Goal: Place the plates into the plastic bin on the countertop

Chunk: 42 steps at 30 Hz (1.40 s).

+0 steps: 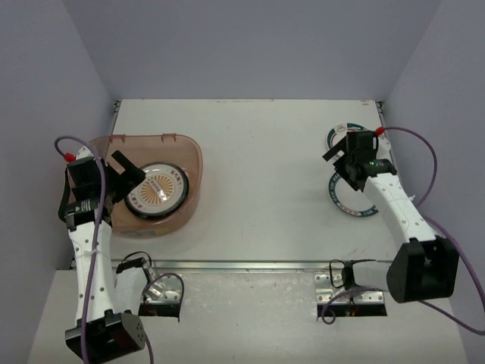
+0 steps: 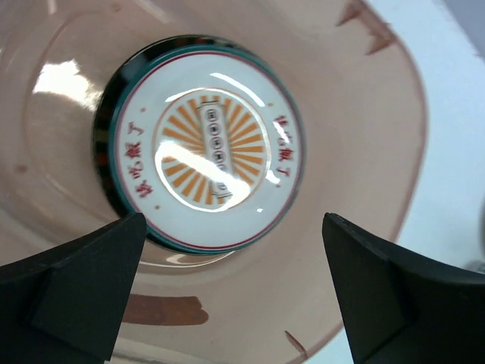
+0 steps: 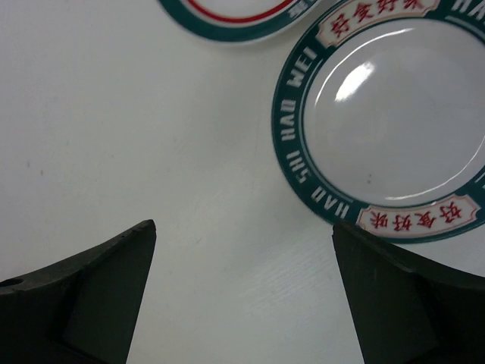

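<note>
Plastic bin (image 1: 193, 155) sits on the countertop (image 1: 265, 174) against its left edge. Inside it, an orange sunburst plate (image 2: 212, 144) lies on top of a dark-rimmed plate (image 2: 102, 155). Left gripper (image 2: 233, 227) hangs above the bin, jaws wide, nothing held.

Near the right edge, two teal-rimmed plates lie flat just beside each other: the far plate (image 1: 338, 134) and the near plate (image 3: 394, 129). Right gripper (image 3: 244, 227) hangs over them, jaws wide, empty, its arm covering part of both.

Purple cables (image 1: 432, 167) loop beside each arm.
</note>
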### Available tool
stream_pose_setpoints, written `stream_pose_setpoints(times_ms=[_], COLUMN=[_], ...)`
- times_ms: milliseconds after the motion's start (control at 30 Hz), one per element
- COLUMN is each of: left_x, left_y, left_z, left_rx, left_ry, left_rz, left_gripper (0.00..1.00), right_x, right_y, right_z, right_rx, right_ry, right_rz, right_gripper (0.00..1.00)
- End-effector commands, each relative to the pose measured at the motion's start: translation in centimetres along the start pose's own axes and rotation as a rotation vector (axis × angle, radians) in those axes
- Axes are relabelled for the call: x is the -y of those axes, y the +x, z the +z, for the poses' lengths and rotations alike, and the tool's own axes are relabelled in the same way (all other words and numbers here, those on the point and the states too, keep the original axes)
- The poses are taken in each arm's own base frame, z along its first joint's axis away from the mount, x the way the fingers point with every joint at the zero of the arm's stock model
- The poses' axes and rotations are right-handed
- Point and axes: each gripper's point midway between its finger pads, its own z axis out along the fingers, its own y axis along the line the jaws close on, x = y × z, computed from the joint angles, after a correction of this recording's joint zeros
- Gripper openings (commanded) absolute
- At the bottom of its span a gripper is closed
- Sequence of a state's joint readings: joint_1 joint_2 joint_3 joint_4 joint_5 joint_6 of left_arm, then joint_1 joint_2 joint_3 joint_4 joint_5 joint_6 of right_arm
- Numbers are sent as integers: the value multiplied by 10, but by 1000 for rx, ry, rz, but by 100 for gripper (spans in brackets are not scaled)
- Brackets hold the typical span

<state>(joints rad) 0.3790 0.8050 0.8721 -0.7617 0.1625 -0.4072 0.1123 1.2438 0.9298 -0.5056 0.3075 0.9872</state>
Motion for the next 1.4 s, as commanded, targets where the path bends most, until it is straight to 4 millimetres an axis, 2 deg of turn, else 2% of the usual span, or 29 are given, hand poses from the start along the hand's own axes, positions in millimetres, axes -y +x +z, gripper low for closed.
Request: stream_pose_setpoints(times_ms=[0, 67, 100, 200, 267, 367, 467, 600, 733, 867, 967, 1067, 1167, 1267, 1367], left_x=[52, 52, 52, 52, 54, 57, 57, 59, 62, 68, 71, 71, 72, 72, 72], left_y=[-26, -25, -24, -24, -20, -15, -13, -11, -9, -5, -1, -1, 0, 0, 0], left_z=[-30, -35, -37, -45, -45, -38, -33, -36, -38, -39, -38, -38, -38, -37, -38], left_rx=[181, 221, 242, 296, 289, 255, 235, 237, 238, 222, 207, 207, 205, 203, 205], left_ry=[292, 306, 314, 336, 348, 352, 350, 368, 388, 415, 425, 427, 430, 430, 432], left_rz=[121, 131, 130, 134, 141, 146, 144, 149, 158, 175, 183, 186, 187, 186, 188], left_gripper=[100, 100, 100, 100, 100, 100, 100, 100, 100, 100, 100, 100, 100, 100, 100], right_x=[31, 50, 47, 60, 60, 63, 73, 89, 88, 91, 86, 70, 58, 49, 39], right_y=[-45, -51, -57, -62, -77, -101, -109, -109, -105, -86, -71, -53, -49, -50, -39], right_z=[34, 54, 56, 93, 105, 129, 146, 163, 183, 212, 227, 238, 238, 237, 240], right_rx=[77, 92, 102, 95, 107, 157, 155, 141, 101, 5, -59, -138, -149, -152, -220], right_ry=[177, 293, 294, 411, 427, 474, 525, 532, 444, 347, 252, 132, 58, 17, -33], right_rz=[164, 177, 179, 136, 111, -36, -112, -124, -158, -195, -212, -227, -234, -225, -196], right_gripper=[99, 99, 99, 99, 99, 99, 99, 99, 99, 99, 99, 99, 98, 94, 75])
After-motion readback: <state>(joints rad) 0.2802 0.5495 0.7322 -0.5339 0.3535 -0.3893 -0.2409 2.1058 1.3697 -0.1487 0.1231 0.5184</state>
